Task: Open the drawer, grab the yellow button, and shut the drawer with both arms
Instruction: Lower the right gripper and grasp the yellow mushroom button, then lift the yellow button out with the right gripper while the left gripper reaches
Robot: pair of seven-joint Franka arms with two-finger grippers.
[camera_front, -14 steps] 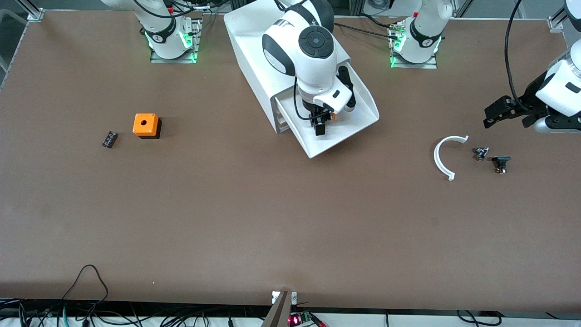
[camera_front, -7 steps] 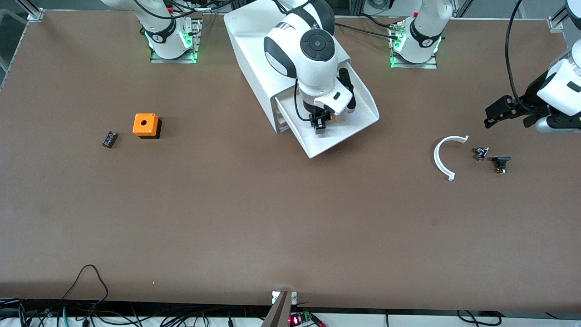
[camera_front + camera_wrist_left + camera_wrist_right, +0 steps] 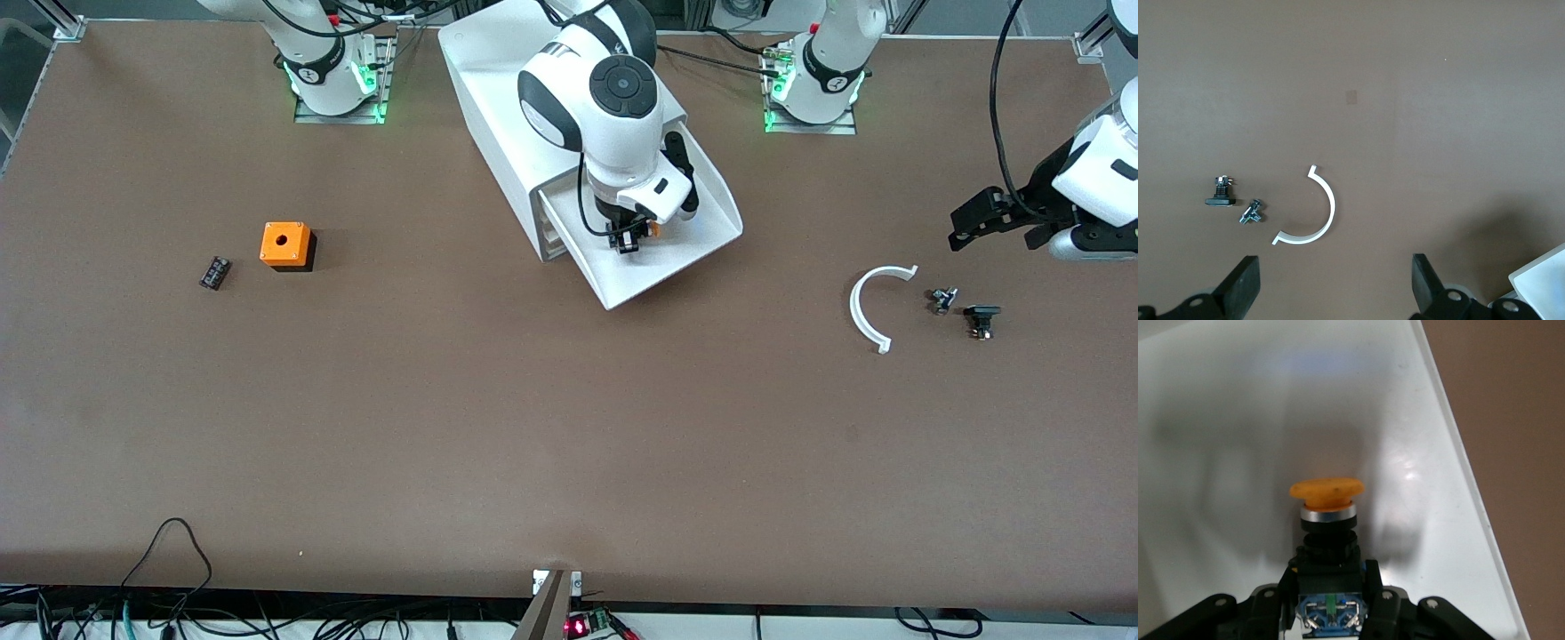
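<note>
The top drawer (image 3: 676, 267) of the white cabinet (image 3: 498, 98) stands pulled out toward the front camera. My right gripper (image 3: 628, 238) is down inside it, shut on the black body of the button (image 3: 1327, 543), whose orange cap (image 3: 1325, 491) points away from the wrist over the white drawer floor (image 3: 1238, 440). A sliver of orange (image 3: 653, 228) shows beside the fingers in the front view. My left gripper (image 3: 973, 224) hangs open and empty over the table at the left arm's end; its fingers (image 3: 1241, 288) frame bare tabletop in the left wrist view.
A white curved clip (image 3: 867, 307), a small metal part (image 3: 942, 299) and a black part (image 3: 981, 319) lie under the left gripper's area. An orange cube with a hole (image 3: 285, 244) and a small black part (image 3: 214, 272) lie toward the right arm's end.
My right gripper has sunk a little deeper into the drawer and closed around the button. The left arm has barely moved.
</note>
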